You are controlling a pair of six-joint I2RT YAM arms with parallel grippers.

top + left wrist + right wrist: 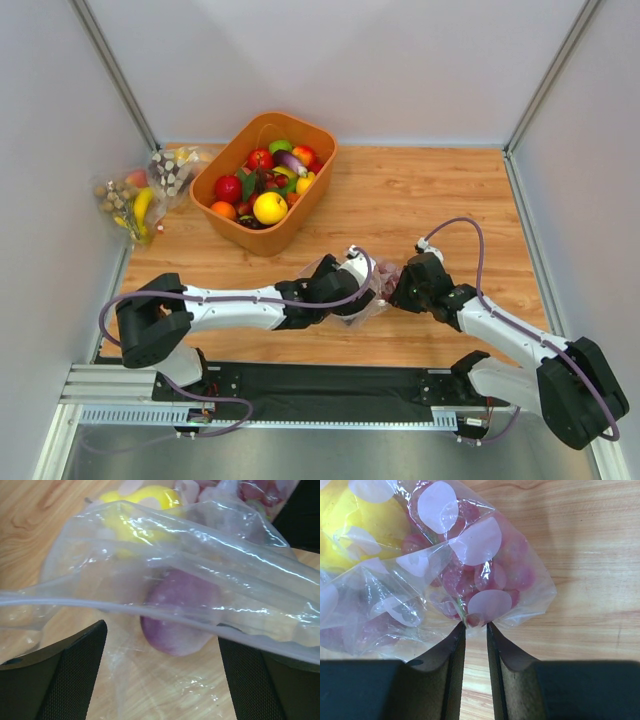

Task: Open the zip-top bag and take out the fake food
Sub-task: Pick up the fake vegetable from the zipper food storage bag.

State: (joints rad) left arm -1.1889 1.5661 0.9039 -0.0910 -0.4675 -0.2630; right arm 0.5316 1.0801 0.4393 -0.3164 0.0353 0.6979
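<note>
on the table (pixel 430 200) the zip-top bag (pixel 378 283) is laid between both arms. its long side is set left to right, with the zip mouth turned to the left end effector (pixel 160 647), which is spread wide. the other end is pinched tight by the right end effector (pixel 476 630). the mouth may be partly open, but that is hard to see. the fake food (pixel 180 610) is not taken out yet.
</note>
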